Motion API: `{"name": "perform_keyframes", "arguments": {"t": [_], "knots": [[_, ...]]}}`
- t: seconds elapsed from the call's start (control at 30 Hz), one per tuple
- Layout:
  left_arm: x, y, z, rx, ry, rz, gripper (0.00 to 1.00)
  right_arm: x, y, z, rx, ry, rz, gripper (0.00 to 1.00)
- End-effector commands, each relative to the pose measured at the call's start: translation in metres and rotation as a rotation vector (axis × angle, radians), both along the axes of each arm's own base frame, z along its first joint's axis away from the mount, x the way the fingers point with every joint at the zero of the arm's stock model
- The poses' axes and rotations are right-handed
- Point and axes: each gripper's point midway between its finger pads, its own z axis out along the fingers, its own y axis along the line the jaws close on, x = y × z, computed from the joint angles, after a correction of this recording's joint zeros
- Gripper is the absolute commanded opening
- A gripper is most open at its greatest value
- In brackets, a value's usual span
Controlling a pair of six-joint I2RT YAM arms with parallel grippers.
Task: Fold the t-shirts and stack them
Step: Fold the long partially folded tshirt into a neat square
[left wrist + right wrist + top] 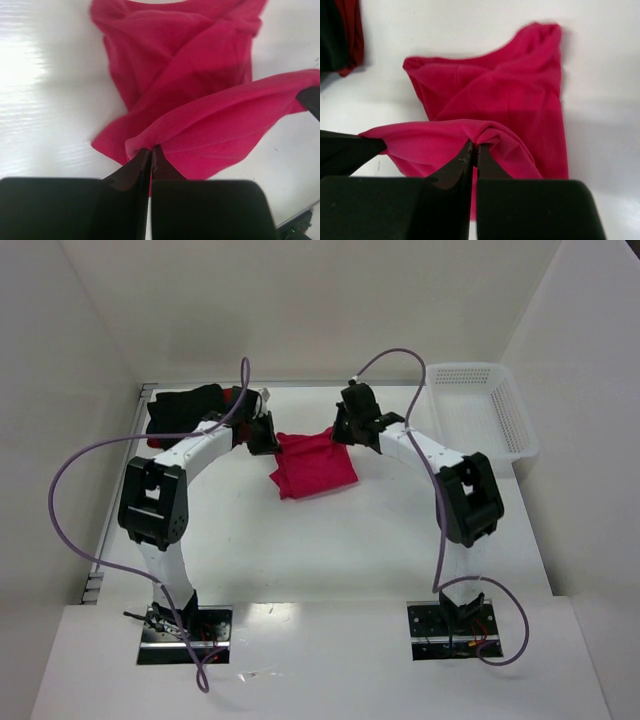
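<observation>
Item 1: crimson-pink t-shirt (313, 466), 1 piece, lay bunched and partly folded on the far half of the white worktop (330, 550), between the 2 arms. Its far edge was raised off the surface and drawn out as a band from one gripper to the other. The remainder lay in loose creases below. Left gripper (266, 435): stood at the left end of that raised edge. The left wrist view showed its jaws clenched on a pinch of the pink cloth, with the tips almost meeting. Right gripper (345, 430): stood at the right end of the same edge. The right wrist view showed its jaws likewise clamped on a gathered fold of the pink cloth. Item 2: black t-shirt (185, 405), 1 piece, sat in a heap at the far left corner of the worktop, well apart from item 1. Its fold state could not be told. Item 3: darker red t-shirt (236, 395), 1 piece, lay under the black one and was mostly hidden by it. Item 4: white perforated basket (480, 410), 1 piece, sat at the far right edge of the worktop, apart from all 3 shirts.
</observation>
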Motion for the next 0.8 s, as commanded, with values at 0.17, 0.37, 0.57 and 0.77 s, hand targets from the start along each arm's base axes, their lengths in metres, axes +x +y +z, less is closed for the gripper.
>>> {"name": "perform_keyframes", "arguments": {"t": [0.17,0.37,0.57,0.77], "knots": [[0.069,-0.009,0.016,-0.081,-0.099,-0.114,0.00,0.071,-0.003,0.008,0.007,-0.088,-0.035,0.00],[0.087,-0.018,0.004,-0.093,-0.085,-0.151,0.00,0.082,-0.015,0.005,-0.012,-0.091,-0.062,0.00],[0.096,-0.018,-0.017,-0.080,-0.070,-0.152,0.03,0.080,-0.019,-0.019,-0.038,-0.051,-0.083,0.00],[0.109,-0.003,-0.027,-0.043,-0.074,-0.103,0.07,0.085,-0.012,-0.034,-0.018,-0.039,-0.072,0.06]]}}
